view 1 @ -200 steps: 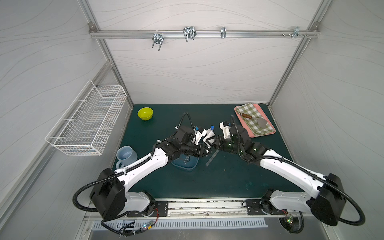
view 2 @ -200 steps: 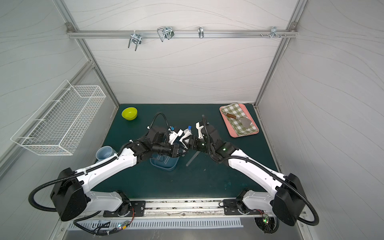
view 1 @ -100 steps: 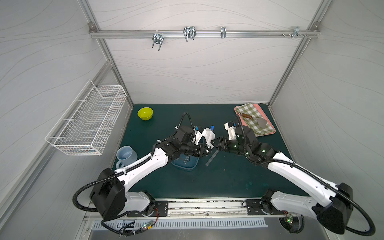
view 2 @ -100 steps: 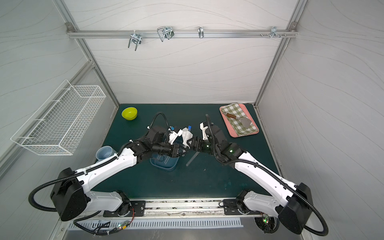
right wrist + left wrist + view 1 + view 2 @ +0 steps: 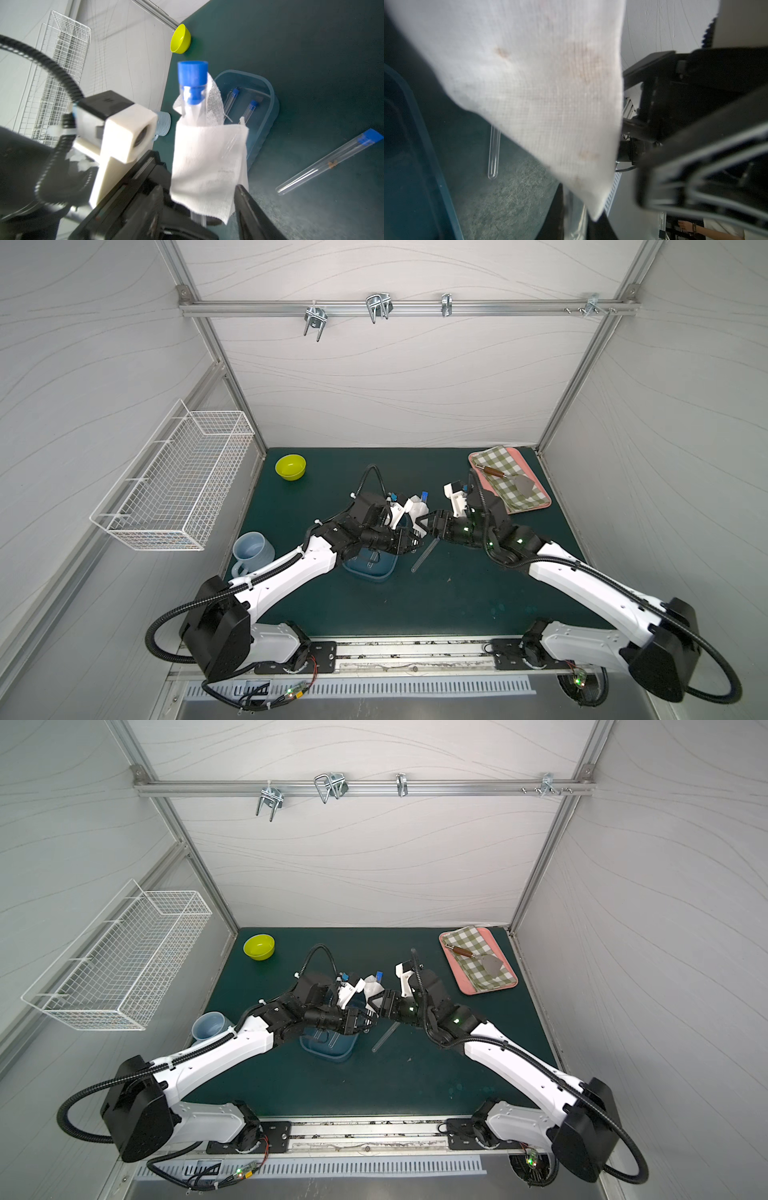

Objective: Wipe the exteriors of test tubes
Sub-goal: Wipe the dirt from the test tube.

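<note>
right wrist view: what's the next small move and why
Probably close the right gripper on the white gauze cloth: its jaws stand apart either side of it, which wraps the clear blue-capped test tube that the left gripper seems to hold.

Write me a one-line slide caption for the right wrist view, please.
A blue-capped test tube wrapped in white cloth; two more tubes lie in the blue tray, another on the green mat.

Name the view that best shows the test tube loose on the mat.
Right wrist: the loose test tube shows nearly whole, cap to rounded end. The left wrist view shows only its rounded end; both top views, a thin sliver.
</note>
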Robot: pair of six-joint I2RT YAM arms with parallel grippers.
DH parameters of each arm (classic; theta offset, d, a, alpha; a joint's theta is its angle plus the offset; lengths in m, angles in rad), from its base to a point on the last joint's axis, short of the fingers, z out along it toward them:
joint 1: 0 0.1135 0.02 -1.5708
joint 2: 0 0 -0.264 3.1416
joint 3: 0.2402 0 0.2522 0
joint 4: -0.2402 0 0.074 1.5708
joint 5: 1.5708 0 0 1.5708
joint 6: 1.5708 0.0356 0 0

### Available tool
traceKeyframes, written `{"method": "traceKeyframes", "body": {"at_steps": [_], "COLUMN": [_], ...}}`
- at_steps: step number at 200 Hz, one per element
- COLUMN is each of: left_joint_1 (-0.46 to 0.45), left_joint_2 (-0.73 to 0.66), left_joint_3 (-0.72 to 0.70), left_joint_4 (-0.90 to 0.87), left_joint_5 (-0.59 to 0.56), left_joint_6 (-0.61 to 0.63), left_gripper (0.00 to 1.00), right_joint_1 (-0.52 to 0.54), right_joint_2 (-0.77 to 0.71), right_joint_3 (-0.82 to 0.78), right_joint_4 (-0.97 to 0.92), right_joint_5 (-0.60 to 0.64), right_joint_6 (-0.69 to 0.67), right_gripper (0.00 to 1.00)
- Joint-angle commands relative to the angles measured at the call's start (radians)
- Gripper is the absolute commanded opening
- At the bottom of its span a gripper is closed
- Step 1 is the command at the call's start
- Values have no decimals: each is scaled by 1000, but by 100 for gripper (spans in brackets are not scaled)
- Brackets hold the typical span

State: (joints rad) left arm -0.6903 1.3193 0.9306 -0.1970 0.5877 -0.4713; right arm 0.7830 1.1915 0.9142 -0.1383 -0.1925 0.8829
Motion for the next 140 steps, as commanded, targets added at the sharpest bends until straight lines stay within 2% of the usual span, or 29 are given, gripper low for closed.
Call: {"method": "traceKeyframes", "body": {"at_steps": [1, 40, 56, 99, 140], "left_joint_1": [-2, -2, -2, -3, -2], "left_joint_2": [-32, -32, -33, -35, -37], "left_joint_3": [10, 7, 5, 2, 8], "left_joint_4": [17, 24, 24, 29, 40], "left_joint_5": [4, 8, 11, 22, 39], "left_joint_6": [10, 2, 1, -2, -7], "left_gripper": [7, 7, 7, 7, 7], "right_joint_1": [-1, -6, -17, -107, -186], "right_joint_2": [40, 87, 100, 120, 141], "right_joint_3": [-8, -2, 14, 74, 121], "right_joint_4": [117, 159, 156, 139, 126], "right_joint_5": [-20, -7, -12, -74, -148], "right_joint_6": [50, 29, 4, -55, -107], "right_gripper": [50, 24, 19, 18, 22]}}
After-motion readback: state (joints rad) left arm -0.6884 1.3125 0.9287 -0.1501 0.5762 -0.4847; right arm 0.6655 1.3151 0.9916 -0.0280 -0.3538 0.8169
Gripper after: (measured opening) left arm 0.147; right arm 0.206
